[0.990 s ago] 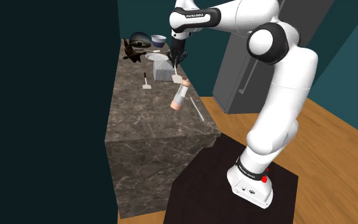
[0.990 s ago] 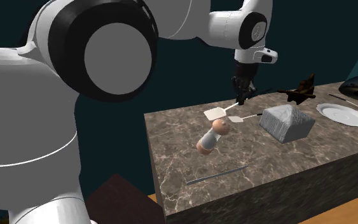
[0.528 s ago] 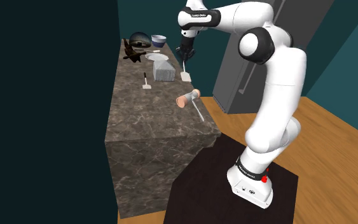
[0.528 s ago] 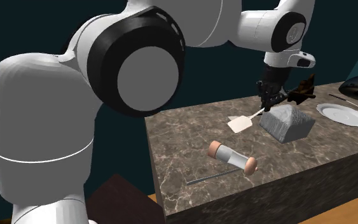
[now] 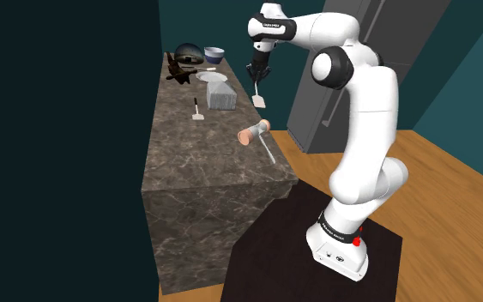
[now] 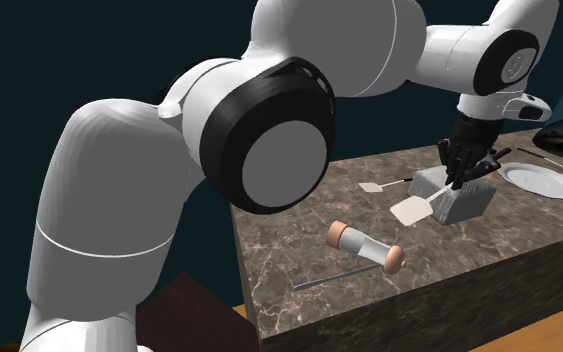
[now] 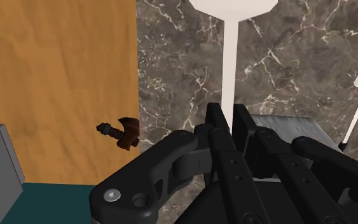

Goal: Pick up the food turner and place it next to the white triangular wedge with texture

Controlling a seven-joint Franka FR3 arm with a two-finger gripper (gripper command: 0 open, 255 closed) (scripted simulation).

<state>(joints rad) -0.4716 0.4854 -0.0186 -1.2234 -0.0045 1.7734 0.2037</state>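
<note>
**Turner gripped and aloft, wedge close by: set it down beside the wedge**

The gripper (image 6: 461, 172) is pinched on the food turner (image 6: 411, 210), with both black fingers clamped on the thin white handle. The wrist view shows the handle running straight out from between the fingertips to the blade. The blade hangs ahead of and below the gripper, apparently clear of the counter (image 6: 289, 230).

The grey textured wedge (image 5: 220, 96) sits just beside the blade, toward the shoulder view's left.

To do this step well, lower slowly onto bare stone next to the wedge. Keep the blade off the wedge's slope and back from the counter's edge. Release only once the blade rests, as the handle is thin and may tip. A second small white spatula (image 5: 198, 111) lies on the wedge's other side and the roller (image 6: 366, 247) is nearer the stand, so avoid both.
</note>
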